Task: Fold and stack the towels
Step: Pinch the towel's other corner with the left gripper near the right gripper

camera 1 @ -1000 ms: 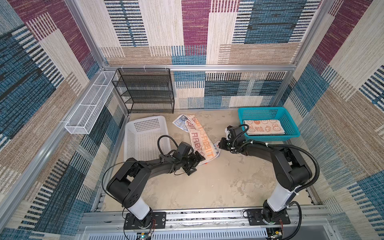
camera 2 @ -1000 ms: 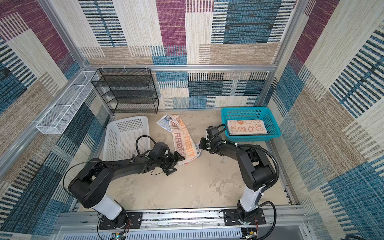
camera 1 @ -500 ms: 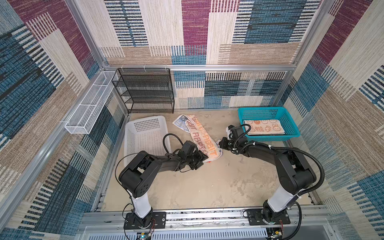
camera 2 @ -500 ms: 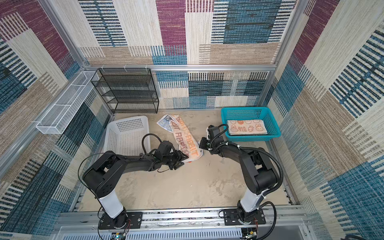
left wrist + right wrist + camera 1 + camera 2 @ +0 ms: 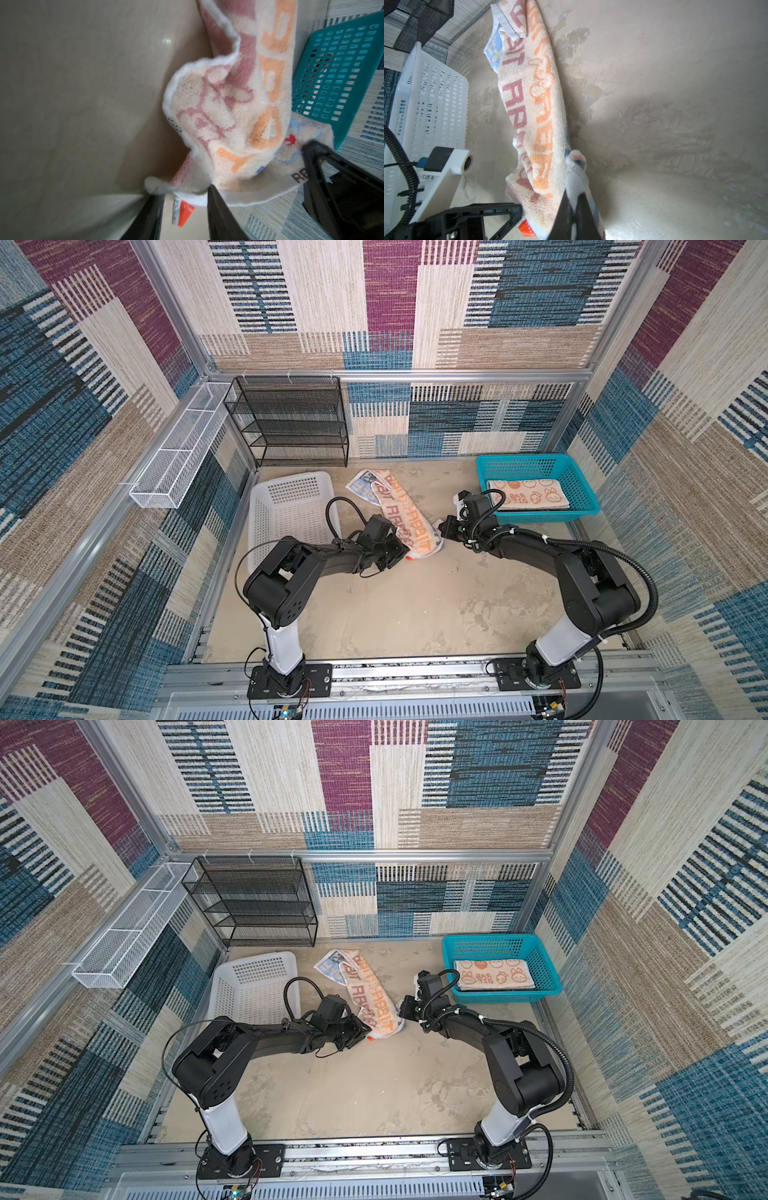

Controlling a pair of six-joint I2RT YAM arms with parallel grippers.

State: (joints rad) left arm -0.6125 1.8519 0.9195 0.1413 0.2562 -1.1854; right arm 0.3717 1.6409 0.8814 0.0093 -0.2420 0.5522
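Table (image 5: 415,605): we see a beige, scuffed surface that carries both baskets, the loose towel and a black mesh rack (image 5: 291,423) against the back wall.
White basket (image 5: 286,506): it sits on the left of the table, in front of the rack, with nothing that we can see in it.
Teal basket (image 5: 540,517): it sits at the back right and holds one folded towel.
Lettered towel (image 5: 409,522): we find it in the middle of the table between the two baskets, a long rumpled strip with orange "RABBIT" letters. It runs from near the rack toward the front, and its near end lies between the two tools.
Orange-rabbit towel (image 5: 528,493): it lies folded flat inside the teal basket.
Blue print (image 5: 363,487): it lies at the far end of the strip and is part of the lettered towel.
Left tool (image 5: 185,199): its jaws stand on either side of the lettered towel's hem, where an orange tag (image 5: 182,214) hangs. We see a gap between them and cannot tell whether they pinch the cloth.
Right tool (image 5: 574,199): its jaws are pressed together on a corner of the lettered towel, and the pale tip of that corner sticks out past the fingertips.
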